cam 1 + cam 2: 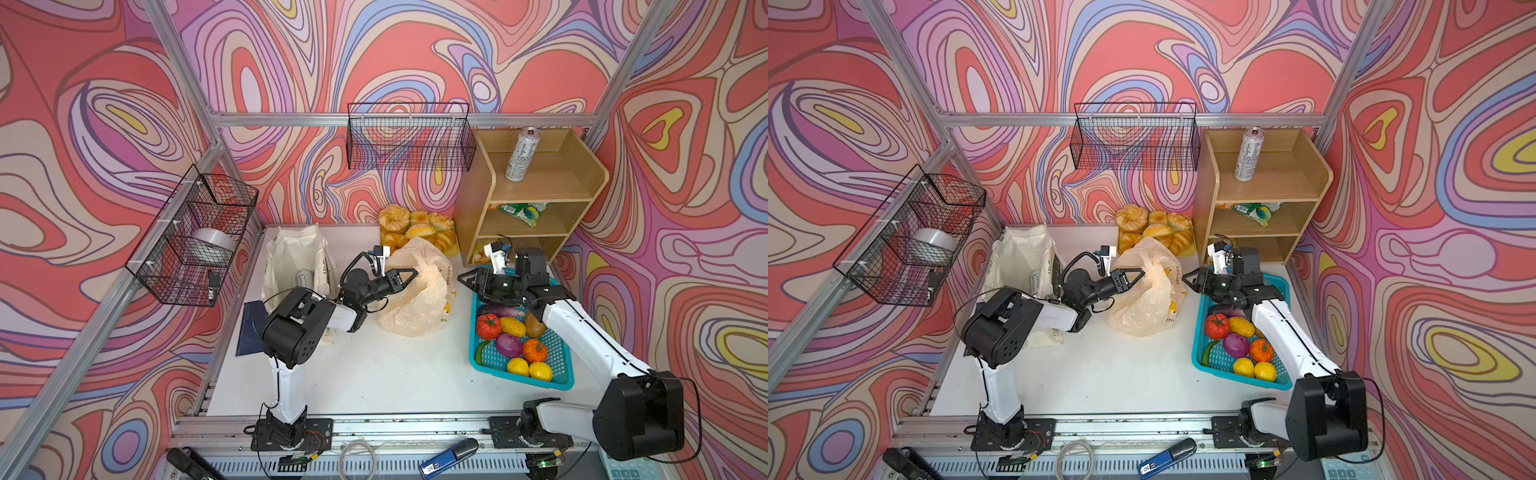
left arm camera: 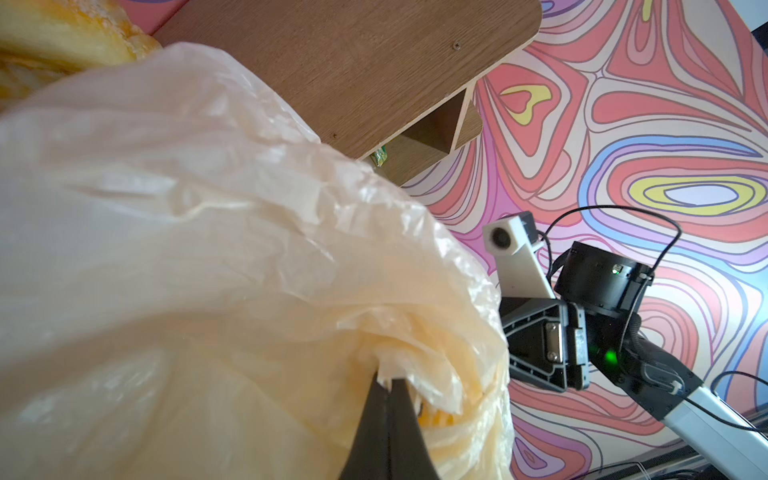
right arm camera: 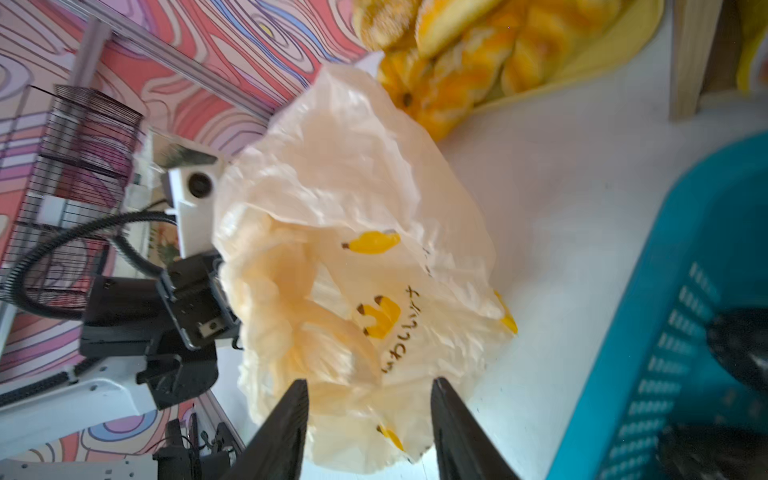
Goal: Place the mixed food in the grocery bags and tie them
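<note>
The cream plastic bag with banana prints [image 1: 415,299] [image 1: 1144,299] stands mid-table. My left gripper [image 1: 414,272] [image 1: 1141,273] [image 2: 388,380] is shut on a gathered fold of its film [image 2: 399,361]. My right gripper [image 1: 463,280] [image 1: 1188,278] [image 3: 370,386] stands open just right of the bag [image 3: 353,249], nothing between its fingers. The cloth tote [image 1: 295,253] [image 1: 1021,253] stands at the left rear. A drink can [image 1: 521,153] and a snack packet [image 1: 524,212] are on the shelf. Lemons [image 1: 528,368] and a cucumber [image 1: 482,351] lie in the teal basket.
The teal basket [image 1: 519,379] with other produce sits under my right arm. Bread rolls [image 1: 415,230] lie behind the plastic bag. The wooden shelf [image 1: 469,208] stands at the back right. Wire baskets [image 1: 195,241] [image 1: 409,137] hang on the frame.
</note>
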{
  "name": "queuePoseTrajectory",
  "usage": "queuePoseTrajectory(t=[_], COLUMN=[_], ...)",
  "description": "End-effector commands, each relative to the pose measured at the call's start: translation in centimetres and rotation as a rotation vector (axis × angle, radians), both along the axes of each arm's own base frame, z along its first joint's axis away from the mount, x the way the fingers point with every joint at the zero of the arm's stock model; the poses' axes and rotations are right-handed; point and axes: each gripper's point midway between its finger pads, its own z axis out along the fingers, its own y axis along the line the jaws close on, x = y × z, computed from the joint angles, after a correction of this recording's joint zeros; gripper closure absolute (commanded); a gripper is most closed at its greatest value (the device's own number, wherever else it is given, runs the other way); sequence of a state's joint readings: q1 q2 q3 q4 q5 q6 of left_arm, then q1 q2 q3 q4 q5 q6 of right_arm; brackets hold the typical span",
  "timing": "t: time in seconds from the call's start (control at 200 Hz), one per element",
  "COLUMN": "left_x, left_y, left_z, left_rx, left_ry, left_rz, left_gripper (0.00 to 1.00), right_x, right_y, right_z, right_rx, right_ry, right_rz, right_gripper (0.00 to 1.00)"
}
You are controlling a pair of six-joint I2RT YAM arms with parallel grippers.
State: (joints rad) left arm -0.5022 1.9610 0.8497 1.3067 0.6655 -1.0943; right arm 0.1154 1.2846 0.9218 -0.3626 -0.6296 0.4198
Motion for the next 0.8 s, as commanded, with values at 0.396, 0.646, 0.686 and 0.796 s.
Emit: queuePoseTrajectory(t=[0.396,0.646,0.686,0.796], left_x=[-0.1,-0.2,-0.2,-0.2], left_y=[0.0,-0.1,-0.1,-0.2], left_z=[-0.7,-0.7,-0.8,-0.7], left_rx=[-0.011,-0.012,-0.011,-0.016], left_ry=[-0.005,-0.001,0.003,0.007], left_rz=[-0.016,-0.03,-0.031,-0.033], left_gripper=[1.0,1.0,1.0,1.0], right_x=[-0.4,1.3,1.4,1.8], right_y=[5.0,5.9,6.1,6.4], right_z=[-3.0,-2.1,-1.8,-1.7], right_rx=[-0.094,-0.082,-0.075,-0.065], right_ry=[0.034,-0.008,-0.013,-0.015], right_rz=[0.153,0.173,0.183,0.182], right_gripper=[0.48,0.5,0.58,1.0])
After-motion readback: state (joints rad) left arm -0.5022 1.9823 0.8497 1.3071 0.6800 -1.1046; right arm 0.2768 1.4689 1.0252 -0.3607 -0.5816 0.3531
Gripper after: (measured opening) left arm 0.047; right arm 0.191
